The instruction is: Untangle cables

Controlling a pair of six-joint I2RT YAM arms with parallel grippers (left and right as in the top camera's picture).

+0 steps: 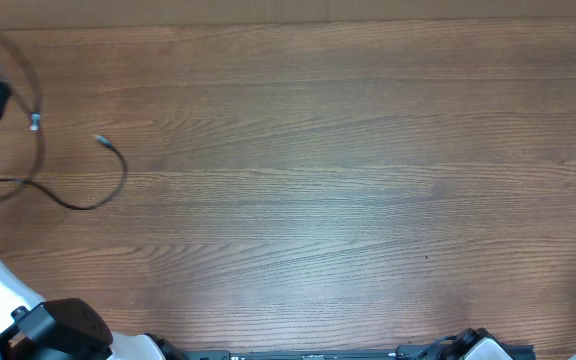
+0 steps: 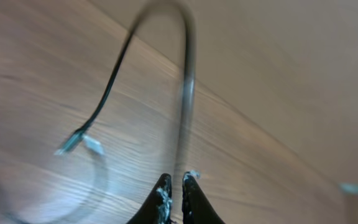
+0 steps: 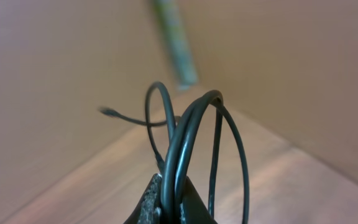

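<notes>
Left jaws pinched one thin black cable arching upward; right jaws clamped a loop of thin black cables.

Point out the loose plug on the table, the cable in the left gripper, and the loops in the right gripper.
loose plug (image 1: 101,140), overhead view, on the pale tip.
held cable (image 2: 187,93), left wrist view, on its blurred upright stretch.
cable loops (image 3: 182,140), right wrist view, on the thick doubled strand.

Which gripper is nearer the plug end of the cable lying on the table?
Left. The left gripper sits just left of the plug end, pinching a cable; the right gripper is outside the overhead view, holding looped cables.
</notes>
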